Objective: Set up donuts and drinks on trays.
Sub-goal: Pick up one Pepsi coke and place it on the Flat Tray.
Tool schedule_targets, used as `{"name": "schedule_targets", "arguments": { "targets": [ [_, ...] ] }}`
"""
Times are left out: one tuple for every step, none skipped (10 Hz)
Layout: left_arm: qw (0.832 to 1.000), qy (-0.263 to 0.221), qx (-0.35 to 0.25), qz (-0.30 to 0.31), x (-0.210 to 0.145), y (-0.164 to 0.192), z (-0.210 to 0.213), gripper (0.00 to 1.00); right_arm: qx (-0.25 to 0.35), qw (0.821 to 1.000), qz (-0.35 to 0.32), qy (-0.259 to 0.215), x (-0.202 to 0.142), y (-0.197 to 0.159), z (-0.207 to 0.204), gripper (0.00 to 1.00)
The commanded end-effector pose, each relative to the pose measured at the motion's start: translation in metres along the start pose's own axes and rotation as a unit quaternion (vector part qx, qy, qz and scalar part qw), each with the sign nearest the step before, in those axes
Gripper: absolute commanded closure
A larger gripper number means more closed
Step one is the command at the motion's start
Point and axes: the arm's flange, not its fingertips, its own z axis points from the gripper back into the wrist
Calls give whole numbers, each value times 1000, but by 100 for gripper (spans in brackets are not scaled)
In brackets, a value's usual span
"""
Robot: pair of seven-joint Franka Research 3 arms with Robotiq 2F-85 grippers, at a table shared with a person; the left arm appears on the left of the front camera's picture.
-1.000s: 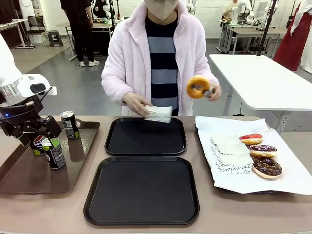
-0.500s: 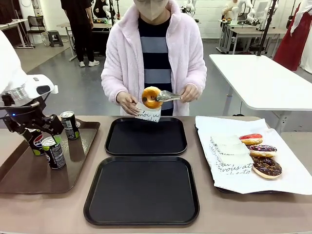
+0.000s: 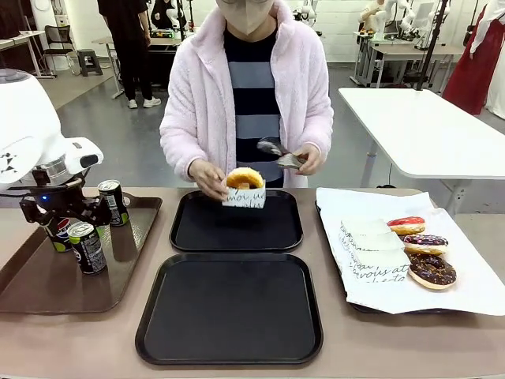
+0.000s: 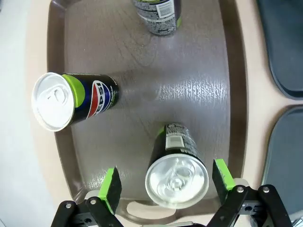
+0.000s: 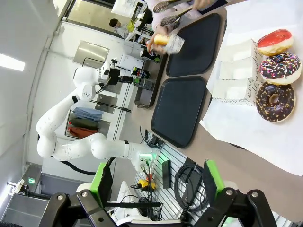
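Note:
Several donuts (image 3: pixel 424 242) lie on a white-paper-lined tray (image 3: pixel 473 292) at the right. A person holds an orange-iced donut (image 3: pixel 245 178) in a paper holder above the far black tray (image 3: pixel 237 233); the near black tray (image 3: pixel 229 312) is bare. Three drinks stand on the brown tray: a Pepsi can (image 4: pixel 75 99) and two green-marked cans (image 4: pixel 176 165) (image 3: pixel 113 202). My left gripper (image 4: pixel 166 182) hangs open over the nearest green-marked can (image 3: pixel 87 247), its pads to either side of the silver top. My right gripper (image 5: pixel 156 182) is open, holding nothing, off the table's side.
The brown tray (image 3: pixel 47 288) lies at the table's left edge. The person's other hand holds metal tongs (image 3: pixel 280 154). Folded paper holders (image 3: pixel 371 237) lie beside the donuts (image 5: pixel 279 66). A white table (image 3: pixel 426 118) stands behind on the right.
The person carried the donut in the tongs to the paper holder, set it inside and drew the tongs back. My left arm shifted slightly right over the cans, still open.

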Motion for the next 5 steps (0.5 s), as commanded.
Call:
{"name": "schedule_targets", "arguments": {
  "targets": [
    [1000, 1, 12, 28, 17, -1, -13, 0, 13, 1000, 11, -7, 3, -1, 1, 0],
    [999, 9, 13, 34, 19, 0, -18, 0, 13, 1000, 11, -7, 3, -1, 1, 0],
    [999, 14, 10, 37, 21, 0, -19, 0, 13, 1000, 11, -7, 3, -1, 1, 0],
    [999, 28, -2, 42, 21, 1, -19, 0, 13, 1000, 11, -7, 3, -1, 1, 0],
    [998, 42, 1, 43, 21, 1, -20, 19, 13, 1000, 11, -7, 3, -1, 1, 0]
  ]
}}
